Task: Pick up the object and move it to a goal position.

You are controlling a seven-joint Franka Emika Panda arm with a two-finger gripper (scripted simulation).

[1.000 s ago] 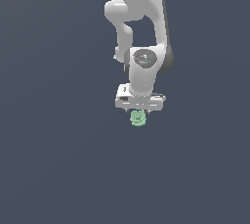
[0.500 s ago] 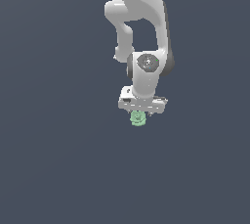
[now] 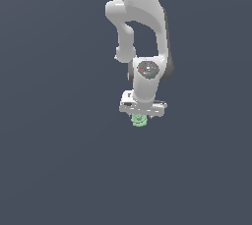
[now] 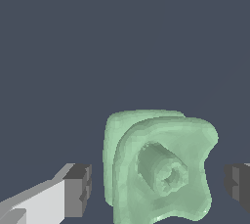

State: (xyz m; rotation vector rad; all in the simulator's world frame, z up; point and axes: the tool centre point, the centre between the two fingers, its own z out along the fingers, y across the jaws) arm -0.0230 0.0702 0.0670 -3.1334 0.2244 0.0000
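White claw [image 3: 141, 114] is pointing straight down with its fingers [image 4: 78, 189] spread wide, gripping nothing. Between them, the mint-green lump [image 4: 158, 169] is sitting with clear gaps on both sides, peeking out just beneath the claw.

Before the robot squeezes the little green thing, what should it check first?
1. Green thing sits between the two fingers: ok, one dark fingertip shows on each side of it.
2. Gripper is open: ok, there is a gap between each fingertip and the green thing.
3. Gripper is right over the green thing: ok, in the exterior view it peeks out just under the gripper.
4. Fingers are low enough to grab it: cannot tell, no side-on look.
5. Nothing else is in the way: ok, only plain dark floor shows around it.
6. Where the goal is: cannot tell, no marker shows.
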